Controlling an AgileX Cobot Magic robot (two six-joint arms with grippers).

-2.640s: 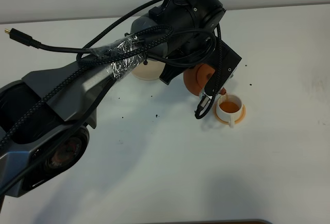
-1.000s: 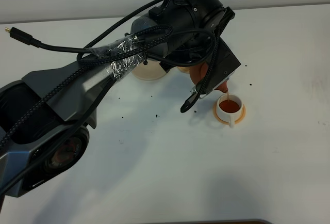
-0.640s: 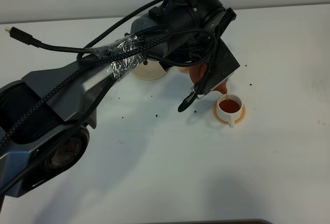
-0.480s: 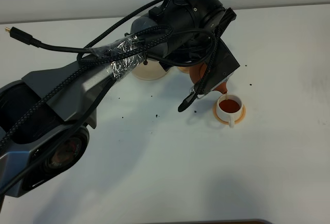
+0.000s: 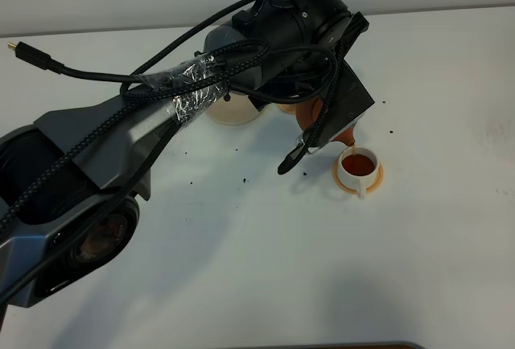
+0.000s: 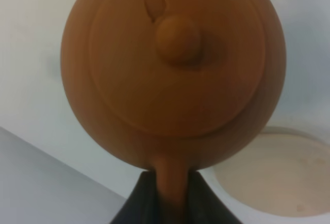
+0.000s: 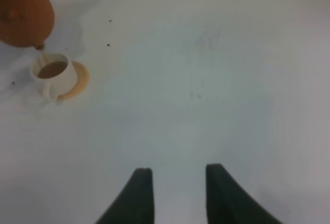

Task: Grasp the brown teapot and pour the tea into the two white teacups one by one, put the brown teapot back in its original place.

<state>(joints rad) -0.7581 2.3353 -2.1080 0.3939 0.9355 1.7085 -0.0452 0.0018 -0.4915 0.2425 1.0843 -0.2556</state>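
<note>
One round, matte clay teapot (image 6: 172, 74)

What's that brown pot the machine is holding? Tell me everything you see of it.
The brown teapot is round, squat, matte reddish-brown, clay by its look, with a flat lid and small knob. The left gripper is shut on its handle, holding it above the table, tipped spout-down. A thin stream of tea runs from the spout into the white teacup just below. Nothing else touches it.

1 brown teapot (image 6: 172, 69), 1 white teacup (image 5: 357, 164) visible, 1 orange saucer (image 5: 377, 175), 1 pale beige coaster (image 5: 228, 112)
</note>
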